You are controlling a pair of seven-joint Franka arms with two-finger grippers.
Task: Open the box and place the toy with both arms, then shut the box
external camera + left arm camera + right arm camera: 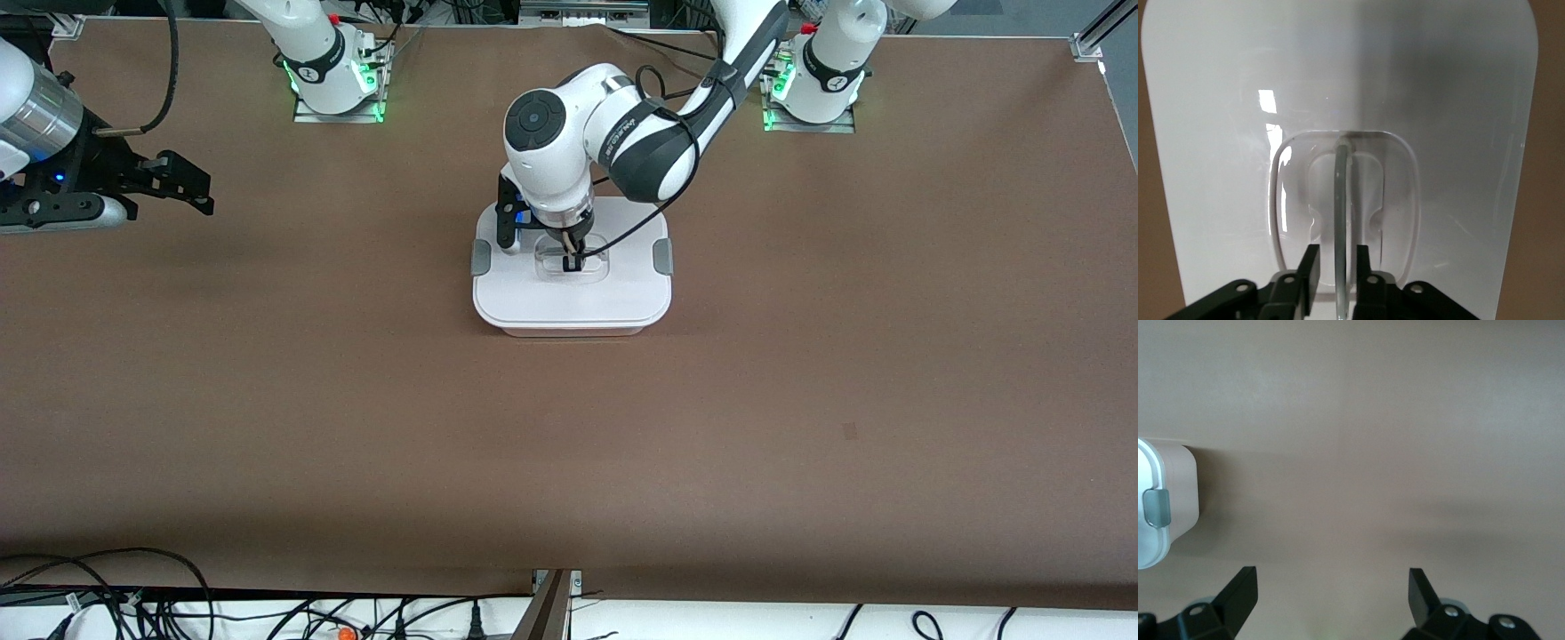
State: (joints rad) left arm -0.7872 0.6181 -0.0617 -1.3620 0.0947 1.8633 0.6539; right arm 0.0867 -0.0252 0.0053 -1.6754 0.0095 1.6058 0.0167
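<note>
The box [569, 298] stands in the middle of the table, its white lid on and its grey side clips [662, 256] down. My left gripper [571, 258] is down on the lid. In the left wrist view it [1337, 257] straddles the clear recessed handle [1341, 180], its fingers [1311, 263] a narrow gap away from it on each side. My right gripper [200, 191] waits open and empty over the table at the right arm's end. Its view [1331, 577] shows a corner of the pale pink box [1175, 493] with one clip [1157, 508]. The toy is out of view.
Bare brown table [800, 400] surrounds the box. Cables [133, 596] lie along the table edge nearest the front camera. The arm bases [338, 80] stand along the farthest edge.
</note>
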